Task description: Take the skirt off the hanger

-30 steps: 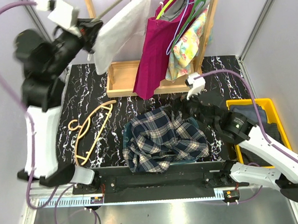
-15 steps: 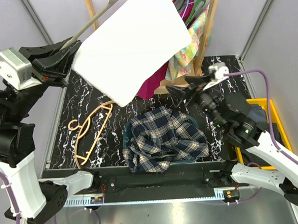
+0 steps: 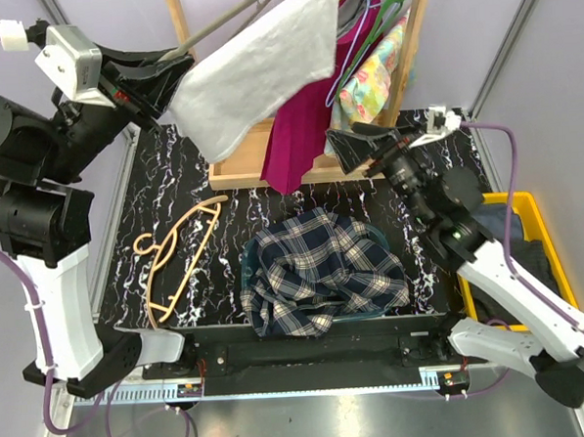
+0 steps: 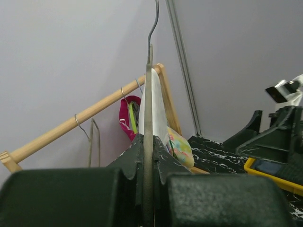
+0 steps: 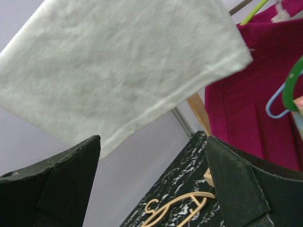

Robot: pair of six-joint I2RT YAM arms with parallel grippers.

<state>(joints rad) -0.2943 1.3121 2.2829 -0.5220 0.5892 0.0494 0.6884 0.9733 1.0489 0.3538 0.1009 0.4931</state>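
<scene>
Pinching the grey metal hanger (image 3: 225,20), the left end effector (image 3: 169,66) holds the white fabric skirt (image 3: 255,69) slanted, just above and left of the spread right end effector (image 3: 352,149).

The left arm (image 3: 59,289) and the right arm (image 3: 516,290) are built alike: a smooth white shell on the lower link, bulky black joints above it, and a black foot bolted at the near edge. A thin purple left cable (image 3: 39,325) runs along one, and a purple right cable (image 3: 488,127) along the other. Each wrist carries a small white box (image 3: 68,56). The left claw (image 3: 172,78) and the right claw (image 3: 352,152) are matte black with thick, wedge-shaped fingers (image 5: 236,184).
</scene>
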